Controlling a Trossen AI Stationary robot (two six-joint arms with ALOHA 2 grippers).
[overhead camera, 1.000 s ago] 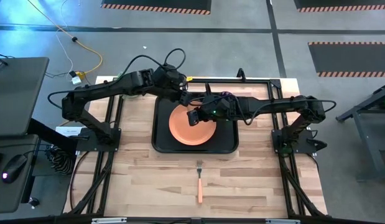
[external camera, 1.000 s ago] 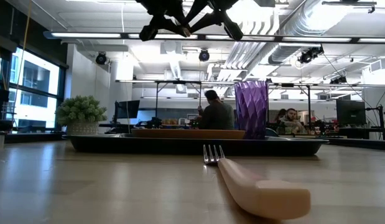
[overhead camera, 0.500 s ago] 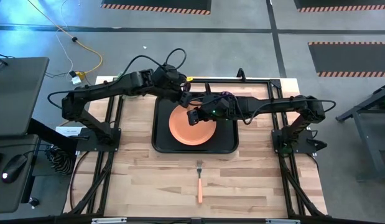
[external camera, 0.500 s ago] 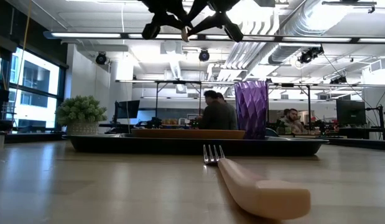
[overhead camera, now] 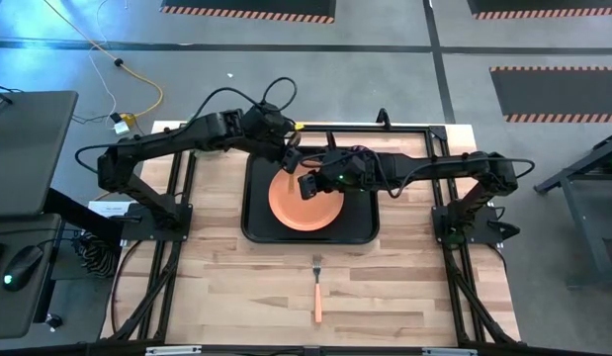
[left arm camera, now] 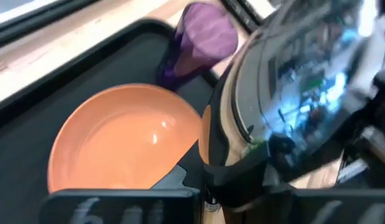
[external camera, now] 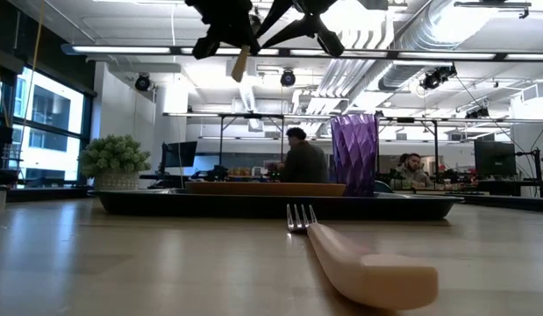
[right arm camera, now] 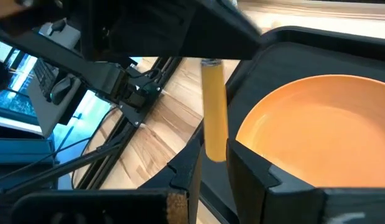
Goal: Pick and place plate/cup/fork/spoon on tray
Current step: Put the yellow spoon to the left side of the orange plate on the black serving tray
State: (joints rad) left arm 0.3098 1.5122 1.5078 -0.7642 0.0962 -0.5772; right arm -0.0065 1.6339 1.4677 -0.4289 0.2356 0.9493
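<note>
The orange plate (overhead camera: 310, 206) lies flat on the black tray (overhead camera: 256, 222). The purple cup (external camera: 354, 154) stands upright on the tray behind it and is hidden under my right arm in the high view. The fork (overhead camera: 317, 292) lies on the bare wood near the front edge. Both grippers hover over the tray's far left part. My left gripper (overhead camera: 289, 158) is shut on the spoon, whose yellow-orange handle (right arm camera: 214, 106) hangs down; the bowl is hidden. My right gripper (overhead camera: 307, 184) is just beside it, its fingers slightly apart on either side of the handle's free end (right arm camera: 214, 155). My left gripper holds the spoon by its metal end, just above the top of the handle (right arm camera: 211, 62); the gripper's own body hides the place of contact. The handle (external camera: 241, 63) hangs below the fingers, slightly tilted, clear of the plate and tray.
The table's frame rails run along both sides of the tray. Bare wood lies between the tray and the fork and on either side of it. People sit in the room beyond the far edge.
My left gripper has stayed almost in place with the spoon. The handle, which showed only as a small tip between the two grippers, now hangs down below my left gripper, tilted. My right gripper has kept its place.
</note>
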